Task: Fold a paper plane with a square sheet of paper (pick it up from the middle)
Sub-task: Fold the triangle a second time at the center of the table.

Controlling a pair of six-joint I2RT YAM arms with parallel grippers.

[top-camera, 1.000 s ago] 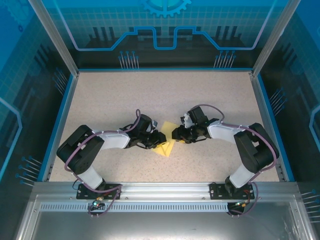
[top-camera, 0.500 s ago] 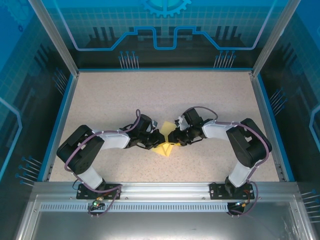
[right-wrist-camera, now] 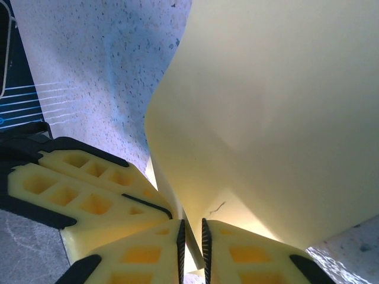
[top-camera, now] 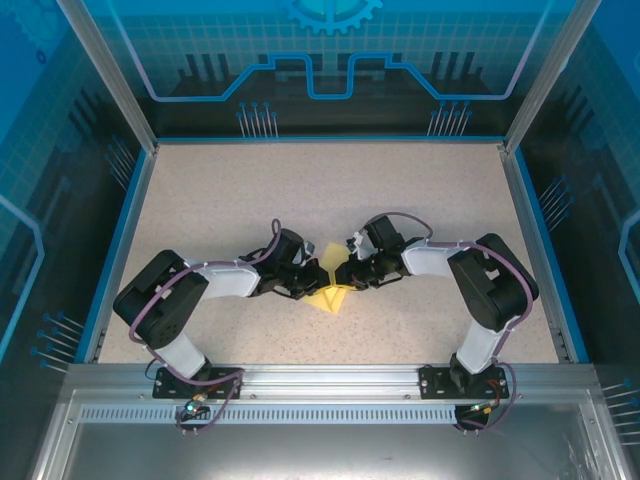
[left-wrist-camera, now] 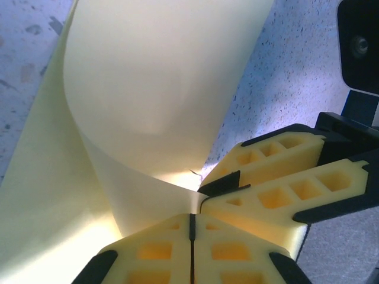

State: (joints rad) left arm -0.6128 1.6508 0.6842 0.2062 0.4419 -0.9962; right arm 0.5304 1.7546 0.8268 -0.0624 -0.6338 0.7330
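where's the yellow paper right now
In the top view the square sheet of paper is near the middle of the table, pinched by the left gripper while the right gripper closes on it, with its middle bowed upward.

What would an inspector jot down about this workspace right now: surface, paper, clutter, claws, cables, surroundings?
Surface: speckled beige table, blue-edged.
Job's things: square sheet of paper, pale yellow, partly lying flat, partly curled upward between the claws; not yet a plane.
Clutter: nothing seen.
Claws: left claw shut on the sheet, right claw still closing on it, tip to tip.
Cables: purple cables looped along both arms, off the paper.
Surroundings: blue patterned enclosure walls; metal rail at the arm bases.
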